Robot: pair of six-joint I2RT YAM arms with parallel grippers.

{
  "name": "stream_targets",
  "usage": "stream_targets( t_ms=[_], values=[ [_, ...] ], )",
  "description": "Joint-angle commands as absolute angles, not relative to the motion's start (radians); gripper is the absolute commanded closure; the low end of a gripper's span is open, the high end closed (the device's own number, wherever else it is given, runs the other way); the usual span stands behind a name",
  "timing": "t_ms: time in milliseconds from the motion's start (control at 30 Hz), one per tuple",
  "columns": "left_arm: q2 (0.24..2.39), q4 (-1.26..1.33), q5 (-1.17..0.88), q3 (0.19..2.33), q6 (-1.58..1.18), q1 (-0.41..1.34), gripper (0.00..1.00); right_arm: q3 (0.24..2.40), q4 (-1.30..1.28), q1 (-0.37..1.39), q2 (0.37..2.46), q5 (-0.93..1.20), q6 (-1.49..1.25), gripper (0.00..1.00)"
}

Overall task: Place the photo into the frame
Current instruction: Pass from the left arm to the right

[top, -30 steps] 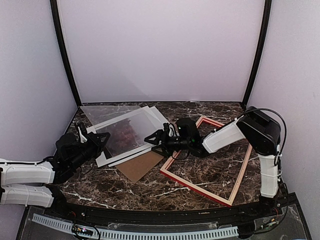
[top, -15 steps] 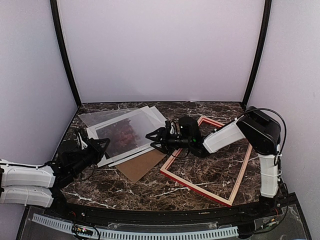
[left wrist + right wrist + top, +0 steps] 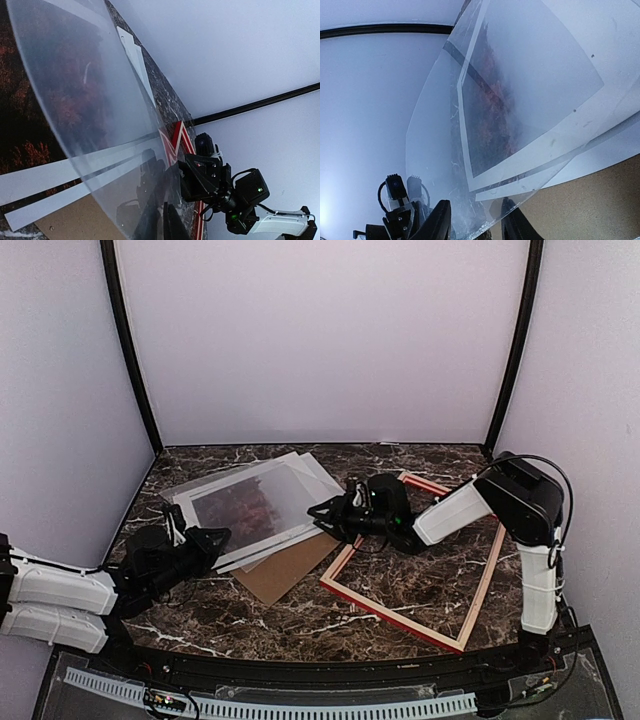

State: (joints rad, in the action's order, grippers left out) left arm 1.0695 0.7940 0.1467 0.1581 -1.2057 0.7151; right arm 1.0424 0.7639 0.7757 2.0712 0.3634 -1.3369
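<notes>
Top external: photo [image 3: 245,508] lies under a clear sheet [image 3: 285,483], left of the frame [image 3: 390,615], which lies flat. Left gripper [image 3: 208,538] is at the stack's near corner.
Left wrist: sheet curves above the photo; own jaws cannot be told.
Right wrist: right gripper [image 3: 472,225] is spread, with the sheet's edge between its fingers [image 3: 439,222].

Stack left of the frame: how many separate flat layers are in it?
4: clear sheet on top, photo under it, pale sheet below that, brown backing board at the bottom, jutting out on the near side. Others may be hidden.
</notes>
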Motion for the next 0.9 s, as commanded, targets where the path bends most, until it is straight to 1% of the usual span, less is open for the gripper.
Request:
stream_targets(
  t_ms=[0, 200, 400, 567, 800, 867],
  values=[
    [1.134, 0.834, 0.121, 0.180, -1.201, 0.743, 0.94, 1.032, 0.835, 0.761, 2.057, 0.327, -1.327, 0.66],
    [1.231, 0.890, 0.107, 0.207, -1.221, 0.777, 0.94, 1.029, 0.834, 0.752, 2.070, 0.323, -1.327, 0.67],
    [1.274, 0.901, 0.097, 0.238, -1.217, 0.798, 0.94, 1.008, 0.873, 0.739, 2.084, 0.319, -1.335, 0.68],
    [1.292, 0.900, 0.087, 0.254, -1.215, 0.809, 0.94, 0.993, 0.965, 0.727, 2.114, 0.326, -1.374, 0.76],
    [1.304, 0.904, 0.079, 0.259, -1.213, 0.819, 0.96, 0.994, 1.012, 0.721, 2.138, 0.326, -1.410, 0.88],
    [1.307, 0.904, 0.076, 0.258, -1.212, 0.822, 0.97, 0.990, 1.025, 0.719, 2.137, 0.324, -1.418, 0.92]
  ],
)
